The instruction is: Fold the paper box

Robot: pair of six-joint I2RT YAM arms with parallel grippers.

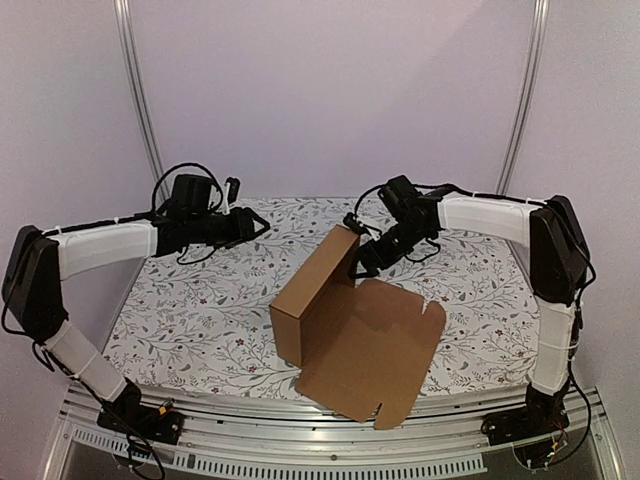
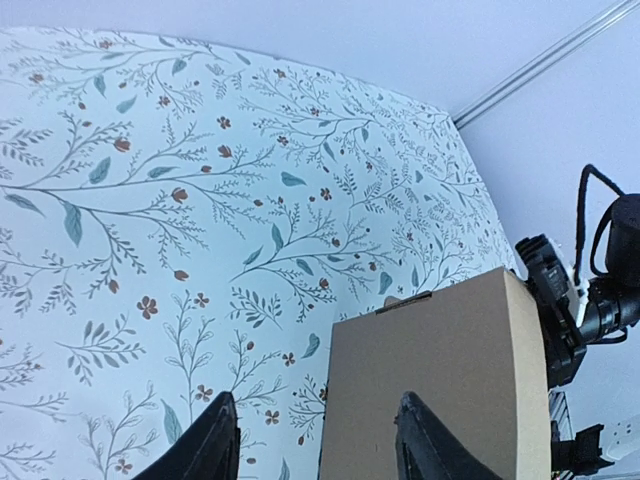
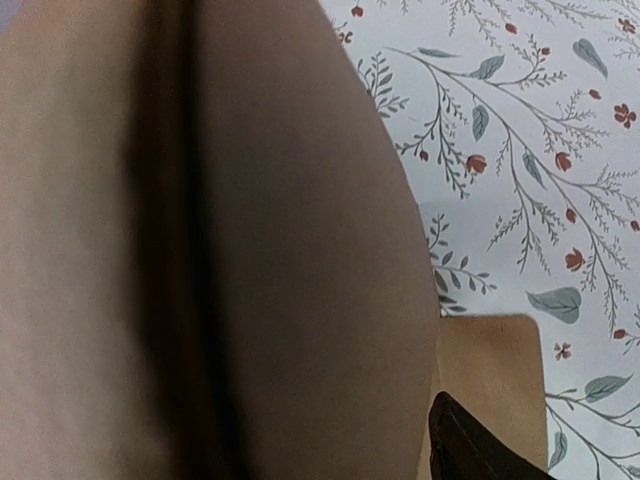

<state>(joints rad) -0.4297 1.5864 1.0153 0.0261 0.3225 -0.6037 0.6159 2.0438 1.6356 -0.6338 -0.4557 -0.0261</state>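
The paper box [image 1: 345, 320] is brown cardboard, half folded. One long wall [image 1: 310, 285] stands upright and the wide lid panel [image 1: 375, 355] lies flat toward the near edge. My left gripper [image 1: 262, 228] hovers left of the box's far end, open and empty. In the left wrist view both its fingers [image 2: 215, 440] show apart, with the box wall [image 2: 440, 380] ahead on the right. My right gripper [image 1: 358, 262] is at the far end of the upright wall. In the right wrist view cardboard [image 3: 250, 250] fills the left and middle of the frame. Only one finger [image 3: 480, 450] shows, set far to the right; the other is hidden.
The table [image 1: 200, 300] wears a white cloth with a leaf and flower print. Metal rails [image 1: 300, 430] run along the near edge and two slanted poles [image 1: 140, 90] stand at the back. My right arm [image 2: 560, 310] shows behind the box in the left wrist view.
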